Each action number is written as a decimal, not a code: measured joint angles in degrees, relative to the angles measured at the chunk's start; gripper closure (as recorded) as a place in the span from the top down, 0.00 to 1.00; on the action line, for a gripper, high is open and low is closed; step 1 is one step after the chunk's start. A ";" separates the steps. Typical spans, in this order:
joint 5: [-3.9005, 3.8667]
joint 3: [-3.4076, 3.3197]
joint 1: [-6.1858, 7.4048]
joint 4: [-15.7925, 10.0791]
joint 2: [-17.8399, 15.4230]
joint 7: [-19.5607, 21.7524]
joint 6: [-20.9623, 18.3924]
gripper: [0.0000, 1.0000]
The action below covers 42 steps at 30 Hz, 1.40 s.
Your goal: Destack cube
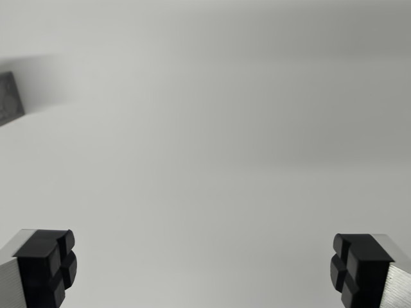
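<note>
The hand [204, 268] is spread wide and empty, black rubber pads [48, 264] apart; over the plain pale-grey worktop [212, 160] only a blurred dark grey block [9, 97] shows at the wrist view's left edge, perhaps the cube; descending here would likely close on nothing.

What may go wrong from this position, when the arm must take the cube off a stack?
1. No stack is in view. Only a grey object shows, cut by the wrist view's left edge, so the arm might descend off target.
2. The gripper is open over the bare surface; closing here would grasp nothing.
</note>
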 joint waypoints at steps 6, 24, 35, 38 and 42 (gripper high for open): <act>0.00 0.00 0.00 0.00 0.02 0.00 0.00 1.00; 0.00 0.18 0.44 -0.11 0.21 0.24 0.24 1.00; 0.01 0.73 1.34 -0.90 0.59 0.98 1.53 1.00; 0.01 0.88 1.65 -1.11 0.73 1.24 1.96 1.00; 0.01 1.14 2.23 -1.38 1.07 1.73 2.64 1.00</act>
